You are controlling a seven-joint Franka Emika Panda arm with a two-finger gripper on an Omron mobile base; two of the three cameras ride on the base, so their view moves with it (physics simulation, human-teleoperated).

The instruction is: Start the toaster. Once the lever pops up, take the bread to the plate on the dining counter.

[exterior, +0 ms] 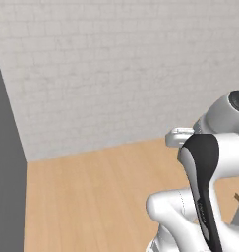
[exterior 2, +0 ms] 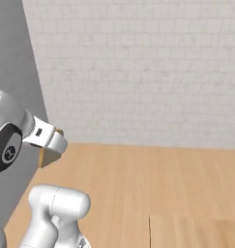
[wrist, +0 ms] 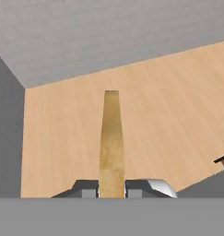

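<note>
Hand view is showing the bread (wrist: 111,143) standing edge-on between the two finger tips of the claw (wrist: 112,188), which is pinching the slice from both sides at its lower end; the slice is rising as a narrow golden-tan strip straight up the middle of that view, and it is hanging above a light-wood floor (wrist: 168,106) without touching it; a white brick wall (wrist: 109,32) is running behind the floor, and a flat grey panel (wrist: 7,133) is closing it off on the left; in the right base view the bread (exterior 2: 50,156) is showing as a tan wedge just below the white hand, in front of the same grey panel (exterior 2: 15,58), with the floor (exterior 2: 153,179) lying beneath and beyond it.
</note>
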